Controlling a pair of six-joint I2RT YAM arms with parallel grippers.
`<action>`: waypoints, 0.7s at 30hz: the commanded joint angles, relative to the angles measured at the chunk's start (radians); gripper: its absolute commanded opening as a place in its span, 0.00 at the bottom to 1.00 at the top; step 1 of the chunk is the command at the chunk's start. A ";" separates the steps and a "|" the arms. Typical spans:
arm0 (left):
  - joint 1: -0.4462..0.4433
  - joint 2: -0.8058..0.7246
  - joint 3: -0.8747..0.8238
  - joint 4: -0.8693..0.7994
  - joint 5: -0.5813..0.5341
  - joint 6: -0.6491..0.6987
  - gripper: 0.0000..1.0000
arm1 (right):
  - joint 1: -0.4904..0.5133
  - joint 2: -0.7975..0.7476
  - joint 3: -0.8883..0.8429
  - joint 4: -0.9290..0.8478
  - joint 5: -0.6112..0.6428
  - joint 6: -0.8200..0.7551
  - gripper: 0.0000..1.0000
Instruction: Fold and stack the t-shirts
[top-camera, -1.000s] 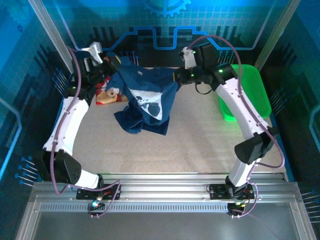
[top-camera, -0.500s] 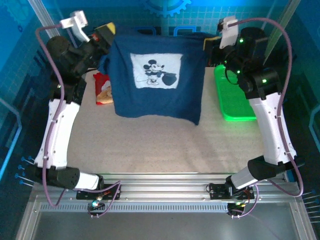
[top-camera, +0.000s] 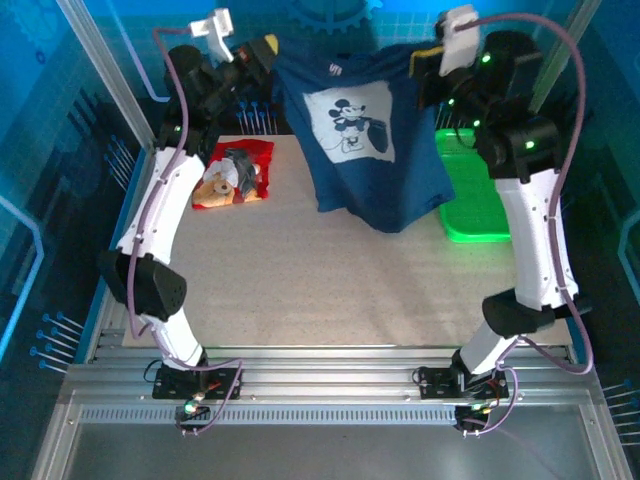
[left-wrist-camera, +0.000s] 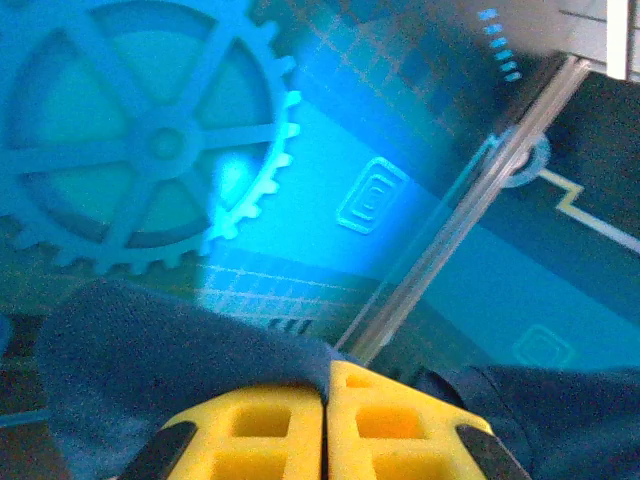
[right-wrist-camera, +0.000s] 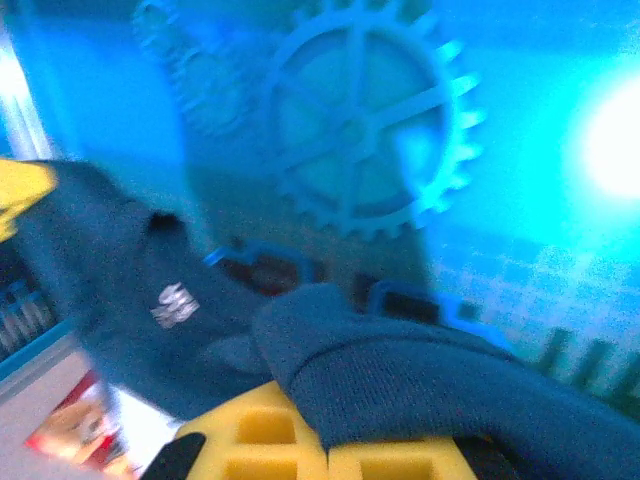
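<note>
Obs: navy shirt (top-camera: 360, 140) hangs in the air between both arms, print toward the top camera, clear of the tabletop (top-camera: 330, 290).

Left end effector (top-camera: 262, 50): closed on the shirt's left shoulder. In the left wrist view the yellow fingers (left-wrist-camera: 270, 415) meet with navy cloth bunched round them.

Right end effector (top-camera: 425, 62): closed on the other shoulder, with cloth draped over its fingers in the right wrist view.

Change over the last second:
- The shirt went from a crumpled heap low over the far tabletop to a flat spread sheet.
- It has since been carried higher and toward the right.
- It now hangs slightly askew, its lower right corner just beside the basket (top-camera: 480, 210).
- The left arm has stretched out to follow.

Red shirt (top-camera: 235, 175): lying folded on the far left tabletop, now fully uncovered and well apart from the navy one.

Judgement: this is the shake-out and spread step, and it looks done. No fold in the navy shirt and no stack yet, so its folding is still ahead. The next move should lay the shirt flat on bare tabletop. Risk: the hem dragging into the basket.
</note>
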 joint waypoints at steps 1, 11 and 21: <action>0.072 -0.142 -0.262 0.112 -0.008 0.058 0.12 | 0.154 -0.091 -0.240 0.001 -0.050 0.013 0.05; 0.367 -0.427 -1.104 0.108 -0.091 0.052 0.78 | 0.555 0.153 -0.680 0.230 -0.342 0.219 0.58; 0.289 -0.633 -1.047 -0.309 -0.093 0.057 0.89 | 0.427 0.042 -0.603 0.004 -0.288 0.246 0.91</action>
